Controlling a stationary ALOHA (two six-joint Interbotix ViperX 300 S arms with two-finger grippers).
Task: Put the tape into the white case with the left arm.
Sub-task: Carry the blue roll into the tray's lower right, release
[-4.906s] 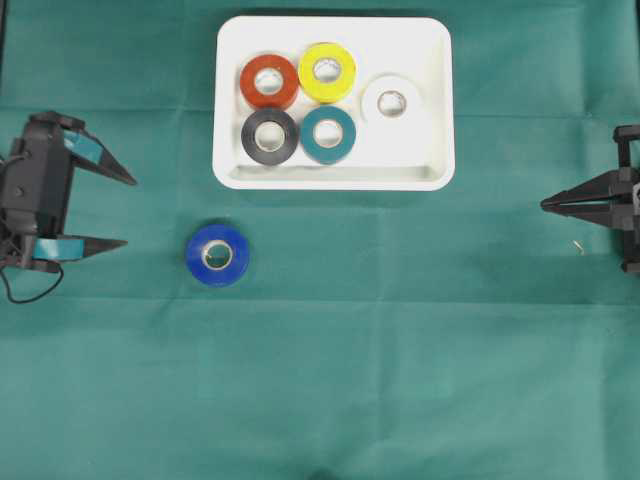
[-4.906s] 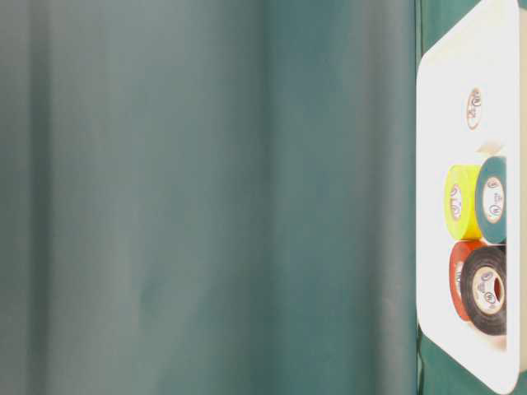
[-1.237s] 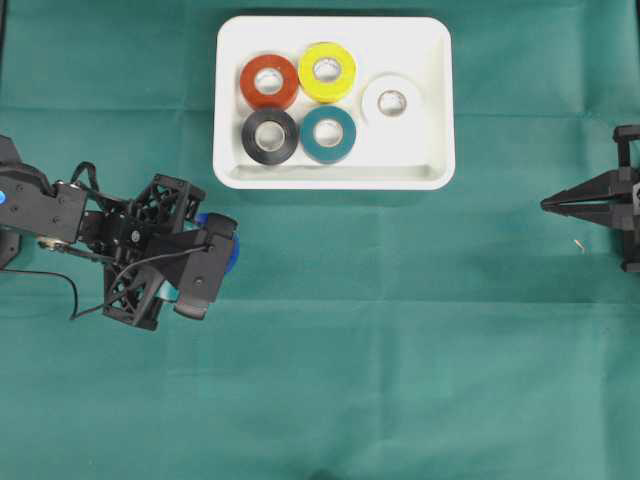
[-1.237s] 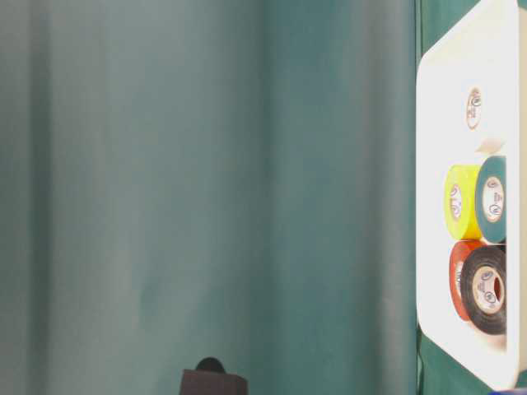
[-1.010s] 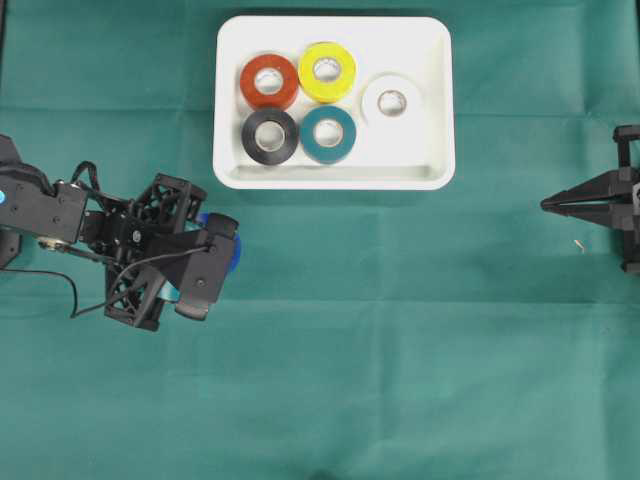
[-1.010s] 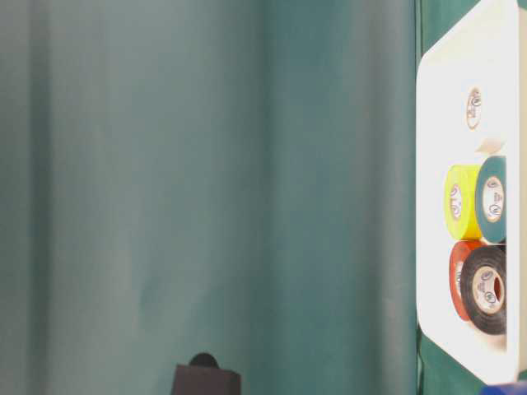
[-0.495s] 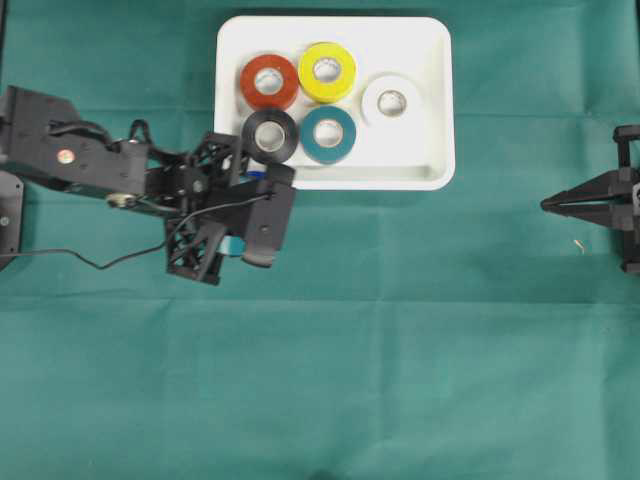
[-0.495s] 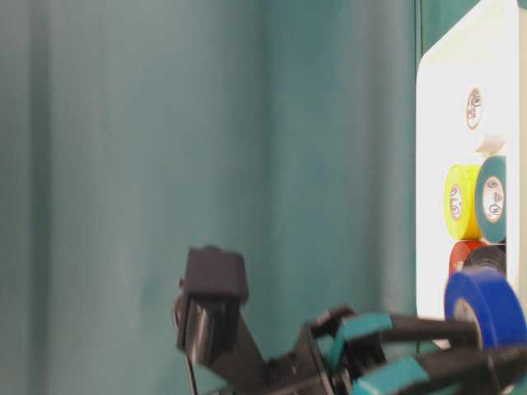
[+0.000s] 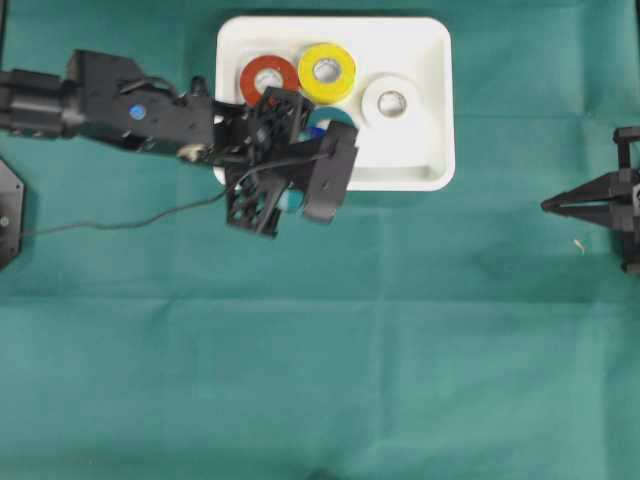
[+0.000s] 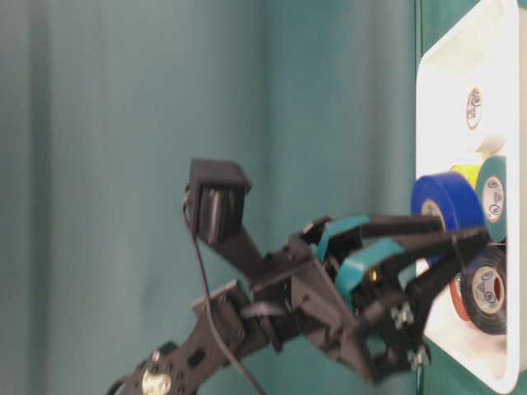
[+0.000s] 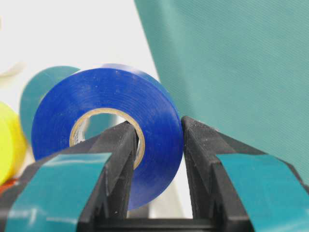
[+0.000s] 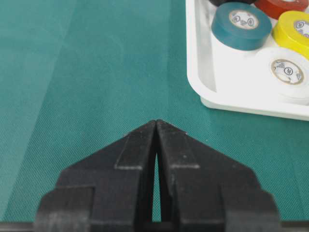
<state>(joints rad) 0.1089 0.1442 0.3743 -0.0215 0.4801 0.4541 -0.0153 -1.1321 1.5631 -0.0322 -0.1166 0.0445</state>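
I have the blue tape [image 11: 104,130] clamped in the left gripper [image 11: 157,145]: one finger [image 11: 116,159] runs through the roll's core, the other presses its outer wall. From table level the roll [image 10: 445,202] hangs in the air above the white case [image 10: 449,78], just ahead of the fingertips, over the near rows of rolls. Beyond it lie a teal roll [image 12: 240,24], a yellow one [image 9: 327,70], a red one [image 9: 265,78], a black one [image 10: 486,290] and a white one [image 9: 391,101]. The right gripper [image 12: 157,133] sits pinched together, holding nothing, well apart over the green cloth [image 9: 400,350].
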